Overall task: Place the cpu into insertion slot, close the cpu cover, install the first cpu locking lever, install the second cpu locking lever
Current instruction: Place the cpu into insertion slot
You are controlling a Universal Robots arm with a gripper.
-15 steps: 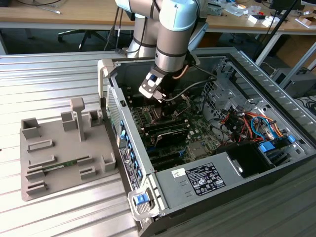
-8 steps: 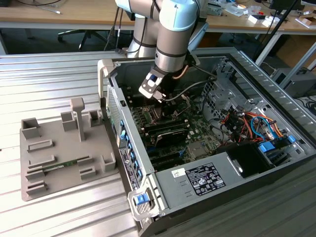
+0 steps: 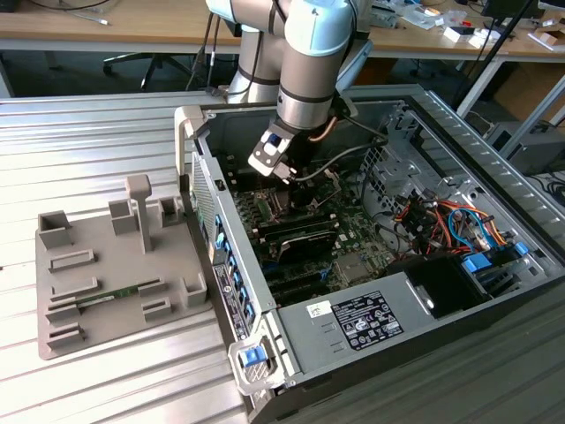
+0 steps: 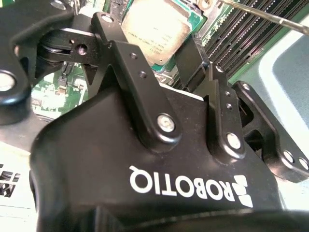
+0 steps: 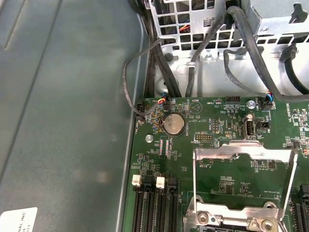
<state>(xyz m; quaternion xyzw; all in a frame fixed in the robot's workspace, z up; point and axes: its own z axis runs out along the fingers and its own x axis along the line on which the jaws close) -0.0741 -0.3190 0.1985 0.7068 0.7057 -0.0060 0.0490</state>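
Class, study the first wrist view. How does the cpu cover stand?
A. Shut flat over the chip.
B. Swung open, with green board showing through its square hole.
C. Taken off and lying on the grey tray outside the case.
B: the cpu cover is swung open on its hinged edge, and the green circuit board shows through the square hole in its middle.

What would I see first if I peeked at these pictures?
First, the big pale-blue robot arm poking down into the open computer case in the middle of the exterior view. In the second wrist view, the black gripper is right up close to the shiny square cpu. In the first wrist view, the silver cpu cover is swung open over the green circuit board.
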